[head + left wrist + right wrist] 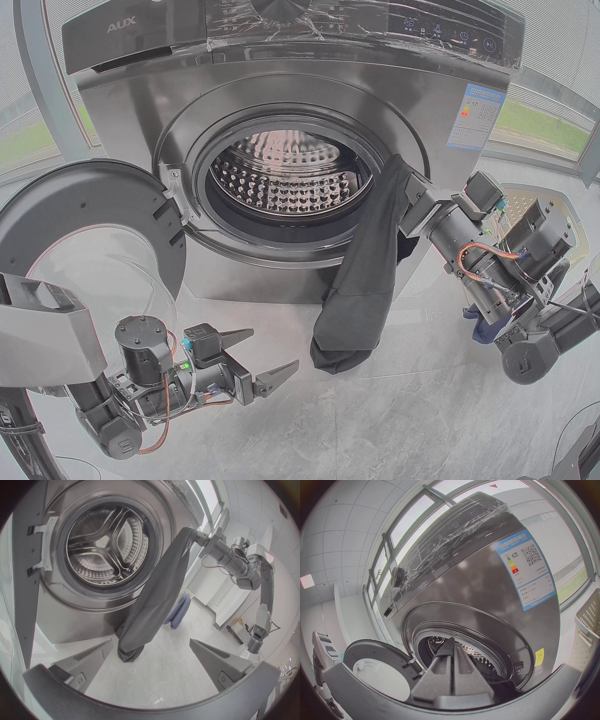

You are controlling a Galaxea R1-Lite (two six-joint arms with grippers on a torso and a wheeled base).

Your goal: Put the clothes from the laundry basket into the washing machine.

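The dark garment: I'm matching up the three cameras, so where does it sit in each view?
Head view: the dark garment hangs at the right rim of the drum opening, draping below it.
Left wrist view: the garment hangs beside the drum opening, beyond the open left gripper.
Right wrist view: a fold of it is pinched in the shut right gripper, before the drum opening.
Shared landmark: the drum opening.

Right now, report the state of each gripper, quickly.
Left gripper: jaws open, holding nothing.
Right gripper: jaws shut on the dark garment, which hangs in front of the washing machine.
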